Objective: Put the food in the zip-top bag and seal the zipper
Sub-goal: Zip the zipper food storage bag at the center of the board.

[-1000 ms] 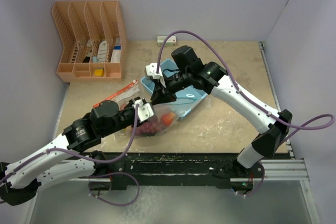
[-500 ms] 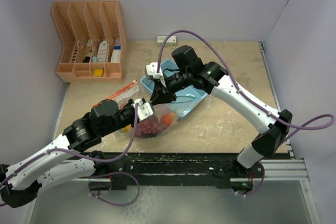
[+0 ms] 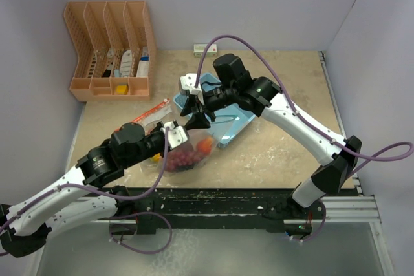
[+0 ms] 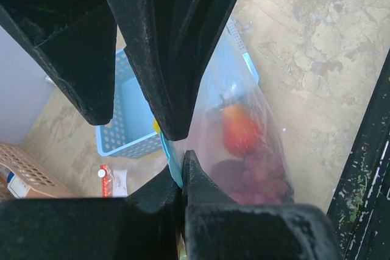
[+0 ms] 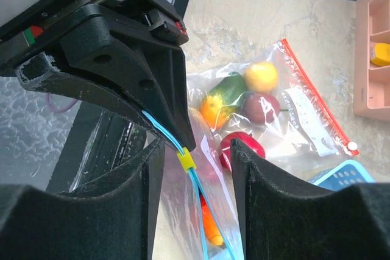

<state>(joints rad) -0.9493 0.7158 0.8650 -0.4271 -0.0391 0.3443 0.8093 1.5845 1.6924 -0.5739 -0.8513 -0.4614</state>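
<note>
The jaws of the left gripper [image 4: 181, 164] are pinching shut on the blue zipper strip [image 5: 163, 131] of the zip-top bag [image 4: 247, 108]. The jaws of the right gripper [image 5: 196, 150] are standing apart, one finger on either side of that strip, right at its yellow slider [image 5: 186, 161].

The bag is hanging from the left gripper's pinch over the front middle of the table [image 3: 278, 150], just in front of the blue basket [image 3: 228, 123]. Whether its bottom is touching the table cannot be told. Inside it, dark purple grapes [image 4: 247, 178] are lying low, with an orange-red piece [image 4: 239, 129] just above them.

Beside it, toward the left arm, a second bag [image 5: 304, 98] with a red strip is lying flat on the table. A yellow lemon [image 5: 262, 76], a green-orange mango [image 5: 224, 94] and a maroon sweet potato [image 5: 262, 106] are showing through its film. A red pepper [image 5: 242, 147] is sitting at its near edge, though whether it is inside the film is unclear.

At the far left corner, the orange rack [image 3: 107, 40] is holding white bottles [image 3: 132, 63] in its slots and a yellow piece [image 3: 121, 86] in a front compartment.
</note>
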